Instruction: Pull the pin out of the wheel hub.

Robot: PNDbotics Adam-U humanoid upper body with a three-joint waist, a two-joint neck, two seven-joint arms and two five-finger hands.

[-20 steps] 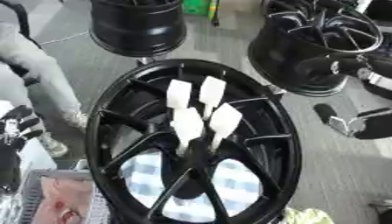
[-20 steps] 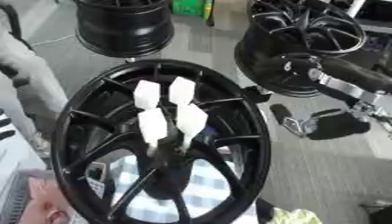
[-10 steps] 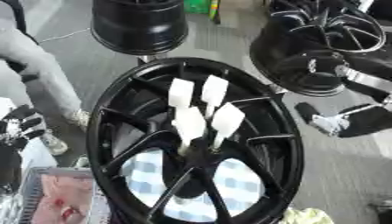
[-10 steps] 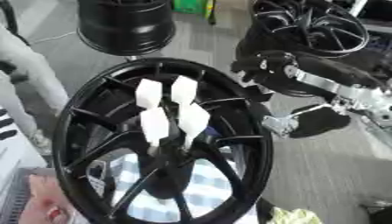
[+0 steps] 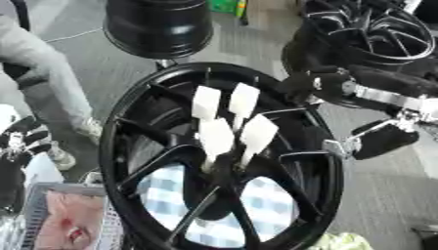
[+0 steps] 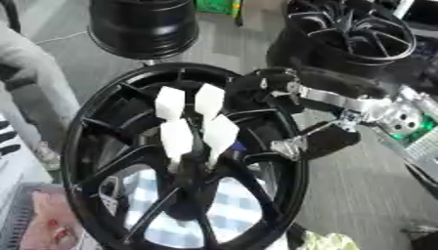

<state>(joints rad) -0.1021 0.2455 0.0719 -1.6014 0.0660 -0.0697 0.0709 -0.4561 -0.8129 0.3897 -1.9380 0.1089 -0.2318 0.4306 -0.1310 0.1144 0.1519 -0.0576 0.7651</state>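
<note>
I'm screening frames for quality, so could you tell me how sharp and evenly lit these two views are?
Left eye view: soft all over, the white pins slightly smeared, the right hand blurred; pale sheen on the wheel hub rim. Right eye view: equally soft, with glare on the silver forearm.

Even, diffuse light, I see no hard shadows. Whole picture soft, motion-blurred; right hand smeared worst, its outline doubled. White pins just left of hand read bright, nearly blown out, edges fuzzy. Black wheel hub beneath hand shows dull sheen on spokes, little detail in dark areas.
</note>
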